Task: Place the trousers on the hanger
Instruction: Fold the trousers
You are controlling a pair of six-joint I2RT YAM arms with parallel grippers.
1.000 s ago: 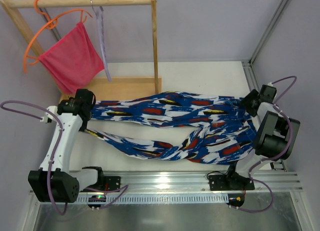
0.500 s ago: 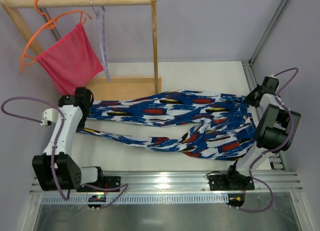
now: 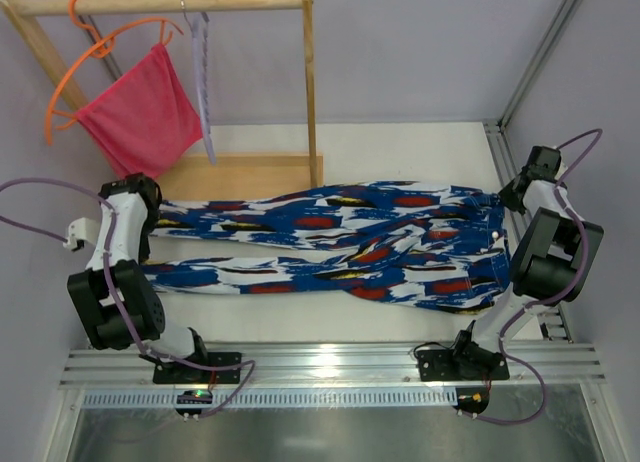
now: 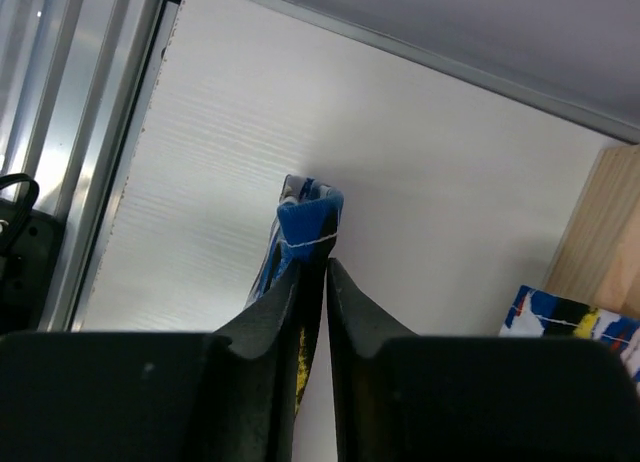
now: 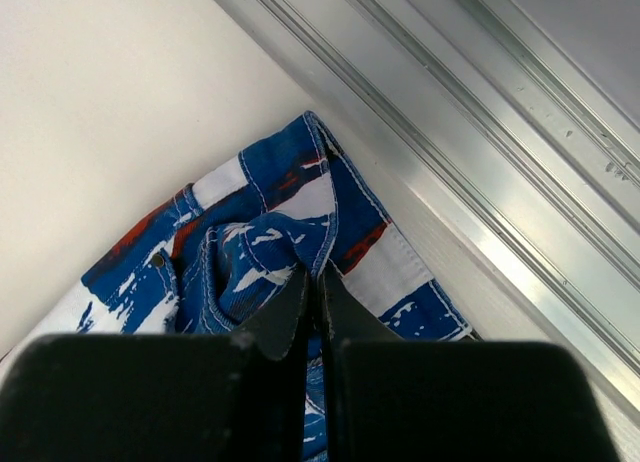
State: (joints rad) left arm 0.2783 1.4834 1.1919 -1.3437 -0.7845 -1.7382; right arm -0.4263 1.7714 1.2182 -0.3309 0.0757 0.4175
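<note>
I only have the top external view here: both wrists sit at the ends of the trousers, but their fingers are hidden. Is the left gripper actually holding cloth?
Observer: Yes. The left wrist view shows the left gripper shut on a stitched blue edge of the trousers, which pokes out beyond the jaws.
Operator: And the right one?
Observer: The right gripper is shut too, pinching a fold by the waistband.
Operator: Anything close to it?
Observer: The waistband corner lies close beside the aluminium rail.
</note>
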